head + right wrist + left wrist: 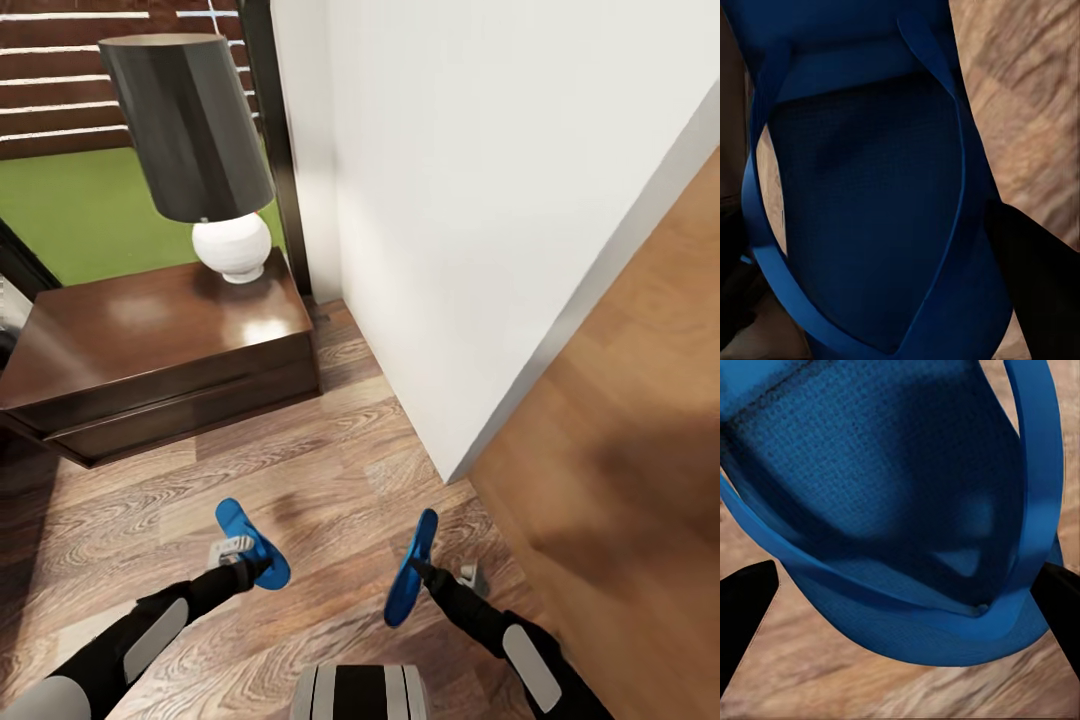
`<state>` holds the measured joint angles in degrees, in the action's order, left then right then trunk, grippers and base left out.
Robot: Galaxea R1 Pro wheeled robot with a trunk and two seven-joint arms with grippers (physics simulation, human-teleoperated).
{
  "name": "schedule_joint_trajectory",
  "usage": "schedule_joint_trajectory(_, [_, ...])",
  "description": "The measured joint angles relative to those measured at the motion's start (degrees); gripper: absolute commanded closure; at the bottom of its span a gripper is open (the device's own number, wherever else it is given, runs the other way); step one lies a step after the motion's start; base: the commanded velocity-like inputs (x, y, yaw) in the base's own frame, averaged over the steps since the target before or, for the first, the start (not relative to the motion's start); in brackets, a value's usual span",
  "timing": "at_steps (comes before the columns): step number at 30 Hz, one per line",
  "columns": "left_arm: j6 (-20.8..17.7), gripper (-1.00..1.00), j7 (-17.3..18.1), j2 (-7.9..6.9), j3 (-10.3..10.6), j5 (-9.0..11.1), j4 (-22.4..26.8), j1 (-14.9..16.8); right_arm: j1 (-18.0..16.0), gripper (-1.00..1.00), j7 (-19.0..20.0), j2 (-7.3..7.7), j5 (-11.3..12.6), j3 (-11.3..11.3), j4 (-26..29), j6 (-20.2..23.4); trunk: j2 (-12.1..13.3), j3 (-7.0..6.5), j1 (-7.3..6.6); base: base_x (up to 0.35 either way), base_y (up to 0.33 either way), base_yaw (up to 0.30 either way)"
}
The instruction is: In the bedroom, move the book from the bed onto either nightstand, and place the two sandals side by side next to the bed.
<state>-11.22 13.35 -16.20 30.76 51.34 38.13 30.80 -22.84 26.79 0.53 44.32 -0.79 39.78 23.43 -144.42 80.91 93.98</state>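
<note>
Each arm carries a blue flip-flop above the wood-plank floor [330, 470]; the left gripper [245, 568], low and left of centre in the head view, is clamped on the left sandal [250, 541], which runs from the gripper up toward the upper left with its strapped top side facing up and tilted; the right gripper [425, 574], low and right of centre, is clamped on the right sandal [411, 567], which stands almost on edge, its long side running up and down the frame, the gripper meeting it near its middle; the two sandals are well apart, bare floor between them.

In the left wrist view the sandal [892, 502] sits right against the camera, its thong strap [1039, 480] curving across it, a dark finger [742, 615] at either side of the frame; in the right wrist view the other sandal [870, 225] lies just as close, a strap [765, 247] looping round it, a dark finger [1035, 277] beside it.

At the upper left of the head view a dark-brown nightstand [150, 350] with a glossy top stands against the white wall [480, 200]; on its far right corner sits a lamp [195, 150], dark shade over a white round base; a tan wooden panel [620, 420] fills the right side.
</note>
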Motion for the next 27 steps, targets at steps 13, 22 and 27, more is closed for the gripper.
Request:
schedule_joint_trajectory(13, [3.0,1.00,-0.4,0.44,3.1,0.2,-1.3,0.0,0.0,1.00,0.2,0.52,-1.2,-0.1,-6.0,-0.6,0.1,-1.12,-0.13,0.000,0.000,0.000])
schedule_joint_trajectory(22, [3.0,1.00,-0.4,0.43,3.0,0.4,-2.8,0.0,0.0,1.00,0.2,0.52,-1.2,-0.1,-6.4,-0.5,0.1,-1.12,-0.13,0.000,0.000,0.173])
schedule_joint_trajectory(27, [3.0,1.00,-0.2,0.65,3.0,0.5,-3.1,0.0,0.0,1.00,0.1,0.52,-1.2,-0.1,-6.4,-0.6,0.1,-1.12,-0.13,0.000,0.000,0.292])
